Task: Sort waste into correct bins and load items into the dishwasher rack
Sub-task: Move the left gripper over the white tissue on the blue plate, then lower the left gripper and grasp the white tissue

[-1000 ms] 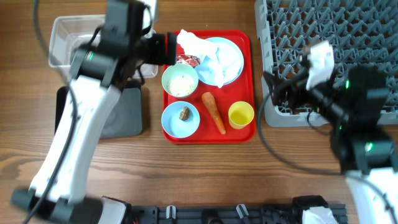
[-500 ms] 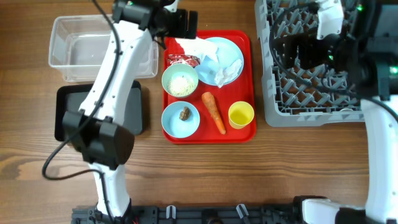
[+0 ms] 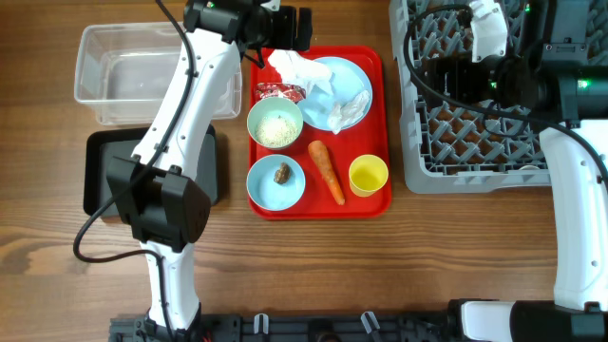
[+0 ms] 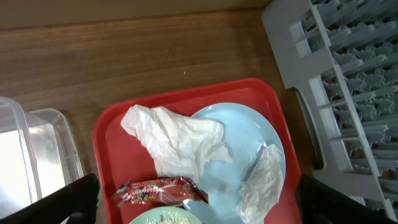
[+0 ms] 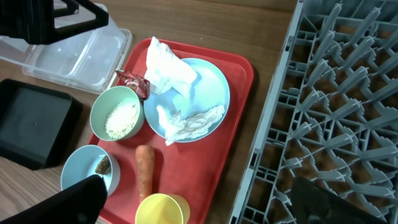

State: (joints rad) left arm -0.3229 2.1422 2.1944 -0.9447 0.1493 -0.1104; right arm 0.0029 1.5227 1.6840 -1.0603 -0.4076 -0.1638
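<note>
I see the dishwasher rack [image 3: 446, 142] on my right, cut off by the frame. The right gripper [image 5: 200, 183] hangs over its left part, jaws spread wide and empty. The red tray [image 3: 318, 209] sits mid-table. Left of it are the clear tub [image 3: 123, 85] and, nearer me, the black tray [image 3: 100, 171], both with their long axis running left to right.

On the red tray's far right is the plate [image 3: 353, 81], with the napkin [image 3: 299, 71] draped over its left rim. The left gripper [image 4: 198, 183] hovers above that, jaws wide apart, holding nothing.

The green bowl [image 3: 275, 123] holds rice [image 3: 276, 128]. The blue bowl [image 3: 275, 182] holds the brown lump [image 3: 282, 173]. The carrot [image 3: 326, 171] lies slantwise between the blue bowl and the upright yellow cup [image 3: 368, 176], thick end toward the green bowl and tip toward the near rim. The wrapper [image 3: 277, 91] lies crosswise just beyond the green bowl.
</note>
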